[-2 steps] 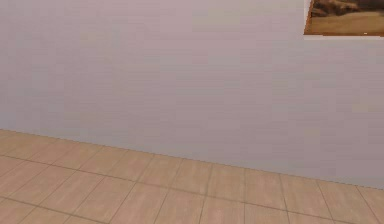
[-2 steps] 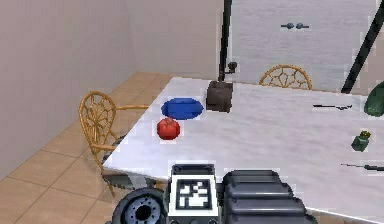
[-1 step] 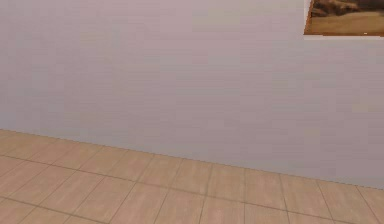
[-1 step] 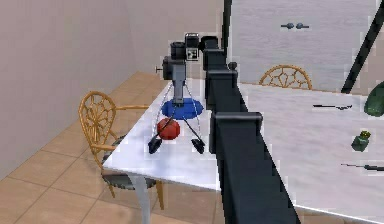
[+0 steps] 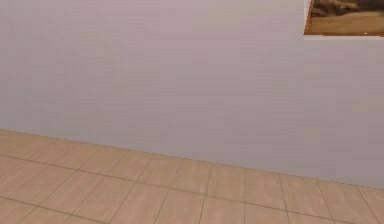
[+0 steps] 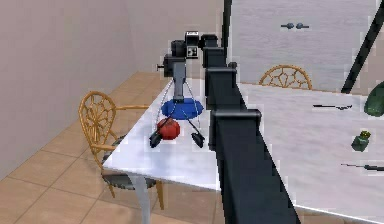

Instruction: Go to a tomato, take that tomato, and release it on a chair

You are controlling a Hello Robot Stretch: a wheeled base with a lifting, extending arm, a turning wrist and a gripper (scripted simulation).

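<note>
In the arm side view, the arm [image 6: 235, 130] runs as a dark bar from six o'clock up toward eleven o'clock over a white table [image 6: 300, 135]. The gripper [image 6: 177, 138] hangs at its far end in front of a blue disc [image 6: 183, 106]. The tomato [image 6: 168, 128], a small red round thing, sits between the two thin fingers [image 6: 155, 139] near the table's corner at nine o'clock. The table lies behind it, and the jaws stand wide open, so the gripper does not hold the tomato. A wicker chair [image 6: 103, 122] stands just beside the table at about eight o'clock from the tomato, its seat partly under the tabletop. A second wicker chair [image 6: 285, 76] stands at the table's far side, toward one o'clock. A dark green object [image 6: 375, 98] is on the table at three o'clock. In the forward view, a pale wall [image 5: 150, 70] meets a tiled floor [image 5: 120, 185], with a framed picture [image 5: 345, 17] at two o'clock.
</note>
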